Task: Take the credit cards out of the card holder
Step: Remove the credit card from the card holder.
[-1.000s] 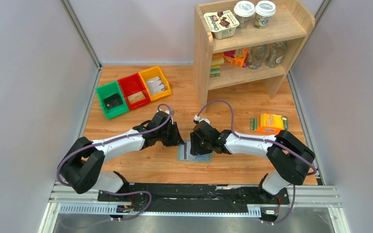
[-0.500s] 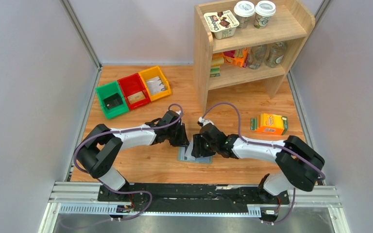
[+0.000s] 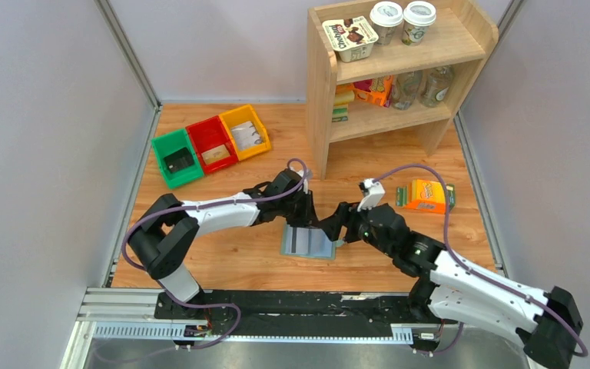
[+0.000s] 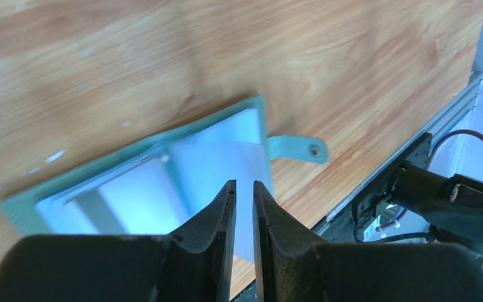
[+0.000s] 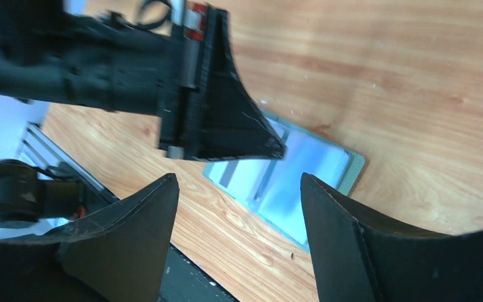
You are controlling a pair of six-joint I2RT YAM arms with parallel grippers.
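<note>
Grey-green card holder [image 3: 304, 244] lies open. Left gripper [image 4: 243, 185] at 12 o'clock is nearly closed, contents unclear. Right gripper [image 5: 239, 182] gapes at 2 o'clock and should pin it down.

Seen from the left wrist, the left gripper [image 4: 242, 186] hid part of the card holder [image 4: 132, 185]. Whether its narrowly spaced fingers pinched anything could not be determined. The holder's pockets appeared blurred.
</note>
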